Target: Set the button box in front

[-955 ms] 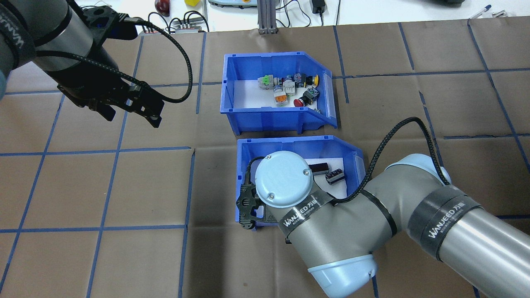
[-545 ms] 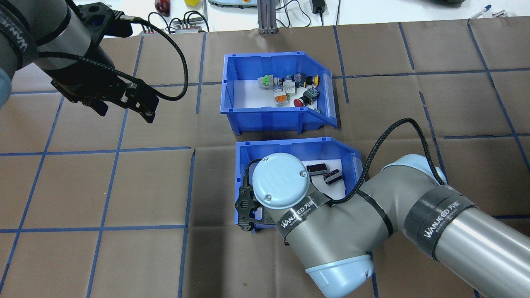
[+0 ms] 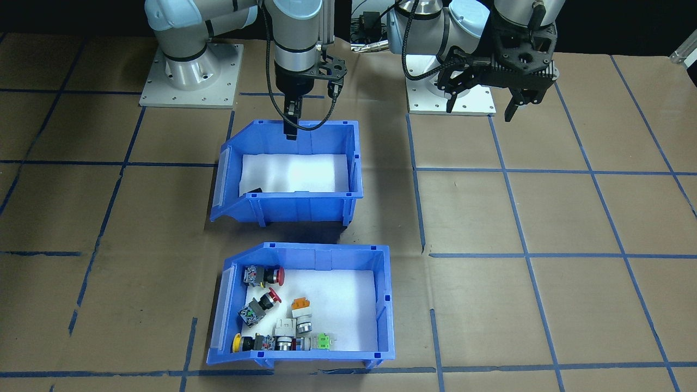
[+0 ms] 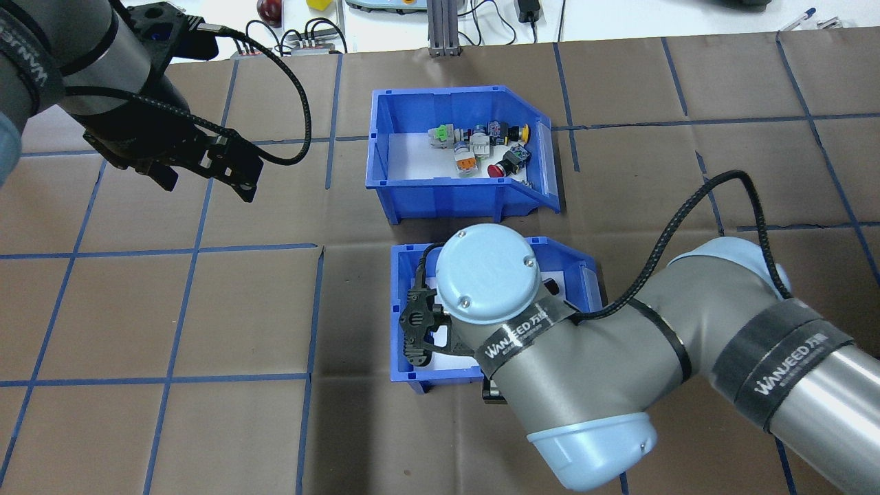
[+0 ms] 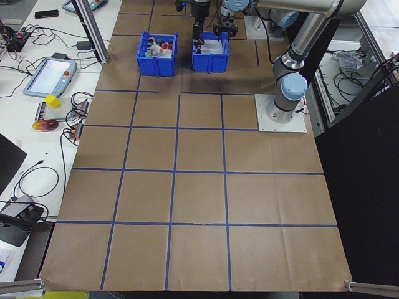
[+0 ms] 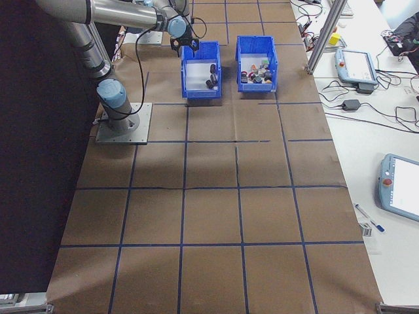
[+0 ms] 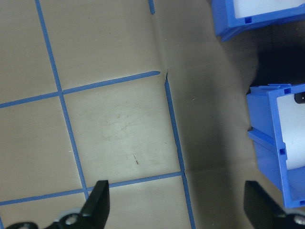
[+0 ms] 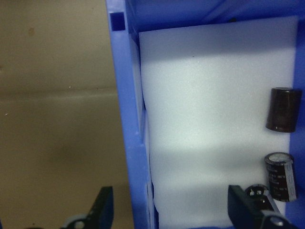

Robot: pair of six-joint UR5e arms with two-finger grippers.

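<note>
Button box: blue plastic open-fronted bin with white foam floor and coloured push-buttons [image 4: 459, 148], untouched.
Right gripper [image 3: 291, 128]: fingers apart, straddling the twin bin's [image 3: 288, 171] wall, apparently not clamped.
Left gripper [image 4: 206, 182]: spread, empty, raised.

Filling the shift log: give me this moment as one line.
right gripper: open, straddling cylinder bin wall | left gripper: open, above table | button box: untouched, far row

"WANJEED", in white letters followed by two small characters too fine to read, stands on two black bands around the right arm [image 4: 619, 364] in the overhead view. A similar band on the left arm [image 4: 62, 55] shows only cut-off letters.
</note>
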